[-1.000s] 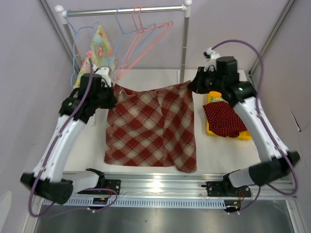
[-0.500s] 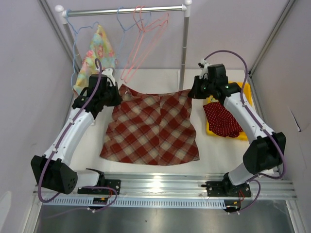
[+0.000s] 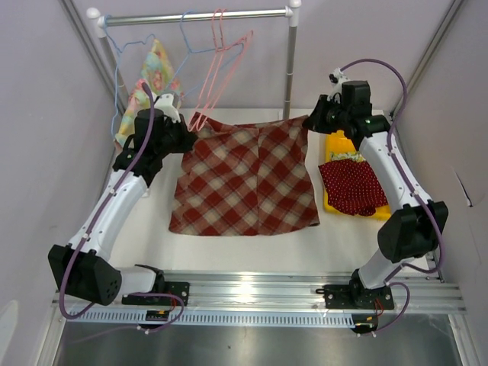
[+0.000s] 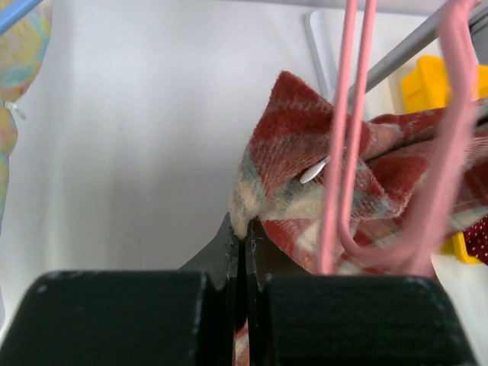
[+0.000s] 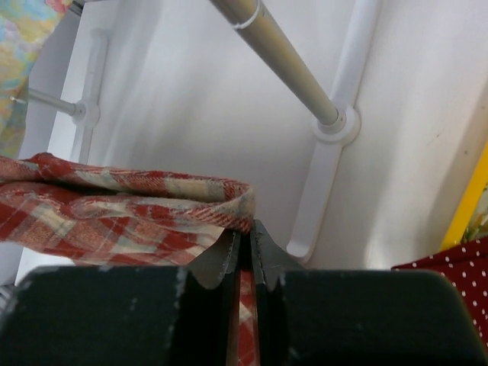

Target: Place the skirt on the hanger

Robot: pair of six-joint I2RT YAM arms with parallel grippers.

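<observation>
While bent at the elbows, reaching far forward under the rail (image 3: 198, 15). Pinching the plaid skirt (image 3: 248, 175) by both waist corners, jaws narrowed on cloth: left gripper (image 4: 244, 229) beside the pink hanger (image 4: 456, 69), right gripper (image 5: 245, 236) near the rack post (image 3: 289, 69). Waistband held taut, hem draped toward the table (image 3: 152, 229).

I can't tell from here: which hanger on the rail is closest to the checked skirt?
The pink hanger: its wires cross right before the skirt corner pinched in the left hand. The blue hangers hang apart from it.
</observation>
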